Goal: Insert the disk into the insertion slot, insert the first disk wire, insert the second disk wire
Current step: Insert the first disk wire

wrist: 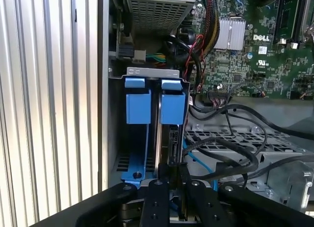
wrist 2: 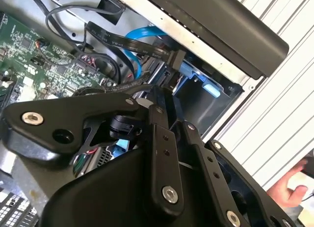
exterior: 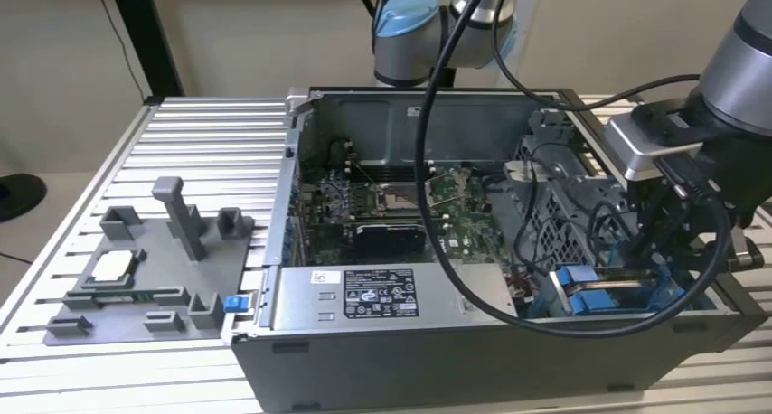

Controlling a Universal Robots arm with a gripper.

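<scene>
Lower right in the exterior view, the gripper pinches a plug at the disk. It is best pressed in straight, not tilted.

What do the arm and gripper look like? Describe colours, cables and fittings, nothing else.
The arm is silver-grey tubing with a light blue joint cap; black cables hang from it, and a grey bracket sits at the wrist. The gripper is matte black linked bars with silver screws.
</scene>
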